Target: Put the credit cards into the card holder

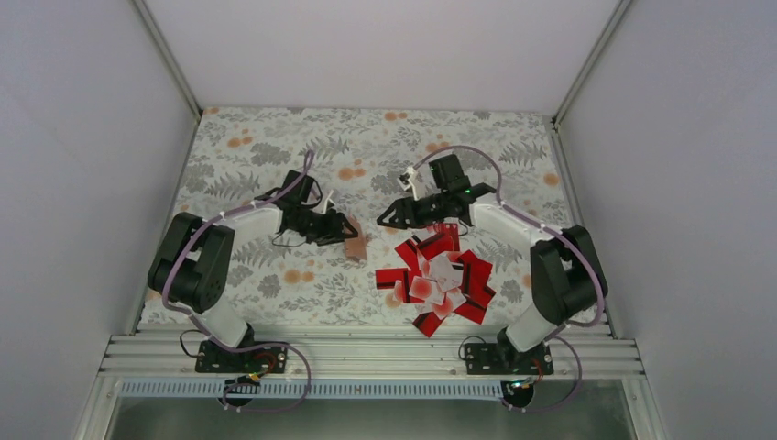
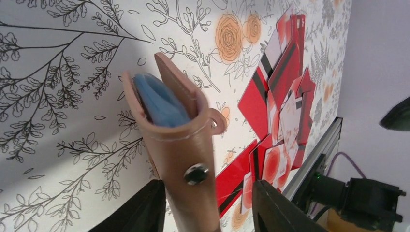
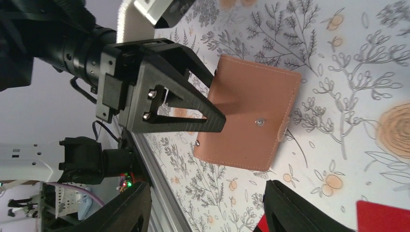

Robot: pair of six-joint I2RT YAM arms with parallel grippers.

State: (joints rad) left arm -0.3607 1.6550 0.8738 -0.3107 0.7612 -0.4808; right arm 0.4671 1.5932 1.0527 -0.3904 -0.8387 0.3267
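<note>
The tan card holder (image 1: 355,247) stands on edge left of the card pile, its mouth gaping on a bluish inside (image 2: 162,104). My left gripper (image 1: 344,229) straddles it: in the left wrist view the holder (image 2: 186,154) sits against the left finger, with a clear gap to the right finger (image 2: 270,203). The jaws are apart, so the left gripper (image 2: 209,186) is open. The credit cards (image 1: 440,280) lie in a red and white heap (image 2: 285,96). My right gripper (image 1: 389,218) hovers open and empty (image 3: 207,186), facing the holder's flat side (image 3: 251,121).
A floral cloth (image 1: 275,147) covers the table. An aluminium rail (image 1: 366,353) runs along the near edge. White walls close in on the left, right and back. One red card corner (image 3: 382,215) shows at the lower right of the right wrist view.
</note>
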